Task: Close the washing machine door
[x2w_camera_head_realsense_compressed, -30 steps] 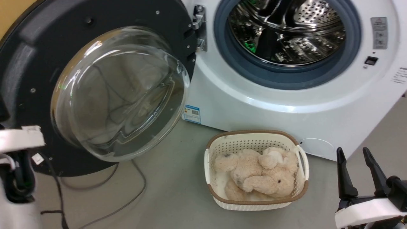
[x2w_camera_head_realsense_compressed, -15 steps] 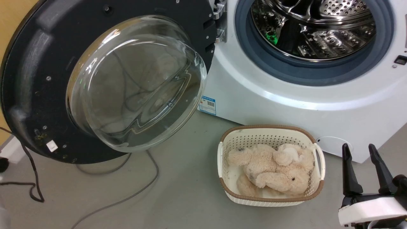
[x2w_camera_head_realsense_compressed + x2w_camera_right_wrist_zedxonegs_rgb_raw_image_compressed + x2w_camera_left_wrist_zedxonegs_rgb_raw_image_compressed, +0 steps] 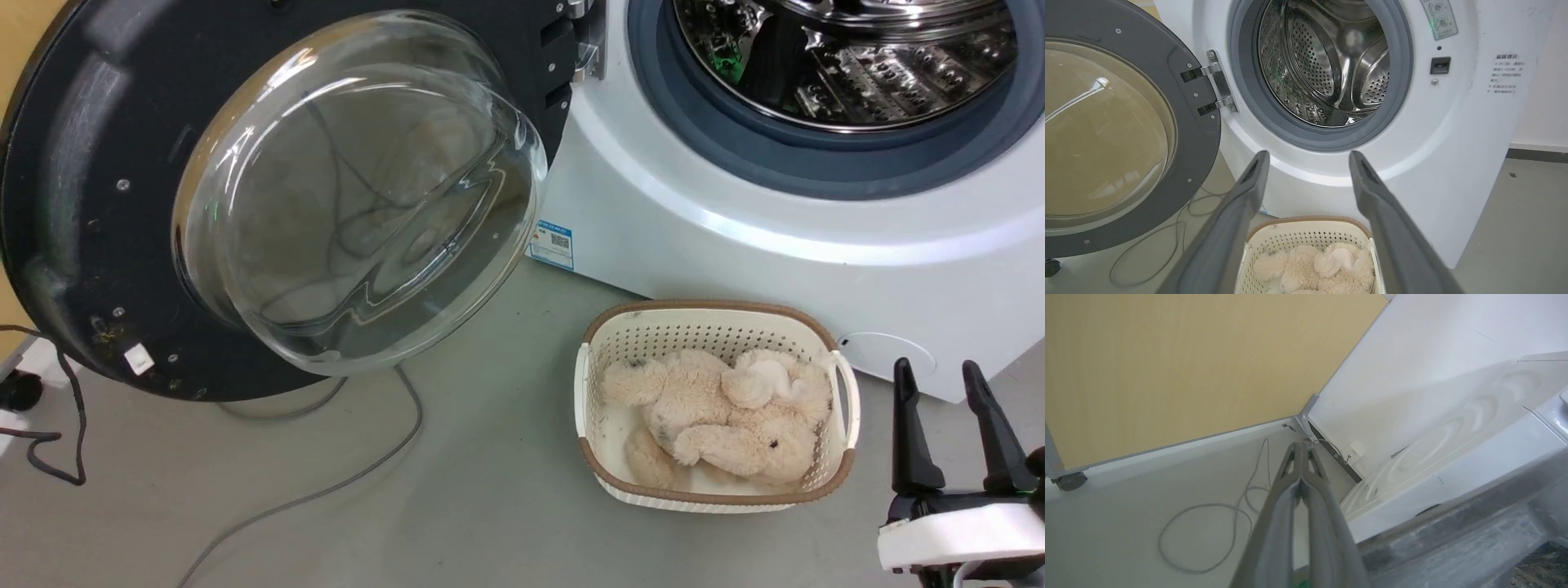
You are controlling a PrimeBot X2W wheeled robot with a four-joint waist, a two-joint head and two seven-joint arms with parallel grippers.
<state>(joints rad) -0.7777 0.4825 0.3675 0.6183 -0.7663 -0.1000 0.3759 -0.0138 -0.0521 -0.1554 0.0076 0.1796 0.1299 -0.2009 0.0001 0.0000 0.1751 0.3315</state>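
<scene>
**Door wide open, left arm gone round behind it**

Since a second ago the head camera has swung, so the whole scene has slid across the picture. That is the camera's move, and the things on the floor have stayed put.

In the head view, the washing machine door (image 3: 277, 196) hangs fully open at the left, with its glass bowl facing the camera. The washing machine (image 3: 735, 269) stands to the right with its drum (image 3: 857, 65) bare. A basket (image 3: 710, 310) holding a plush toy (image 3: 727, 408) sits on the floor just before the machine. The right gripper (image 3: 937, 367) waits at the lower right with its fingers apart and empty.

In the left wrist view, the left gripper (image 3: 1301, 447) has its fingers pressed together on nothing and points toward a room corner and a cable (image 3: 1208, 522). A blurred grey band lies close at the lower right. I cannot tell if it is the door's edge.

In the right wrist view, the hinge (image 3: 1218, 83) ties the door to the machine, and the latch slot (image 3: 1440, 65) lies across the opening.

The step in hand seems to be getting behind the door to push it. The contact is best placed on the outer face near the free edge, far from the hinge. The push should follow the door's arc steadily until the latch catches. Watch the basket beneath the swing, and keep the right gripper out of it.
</scene>
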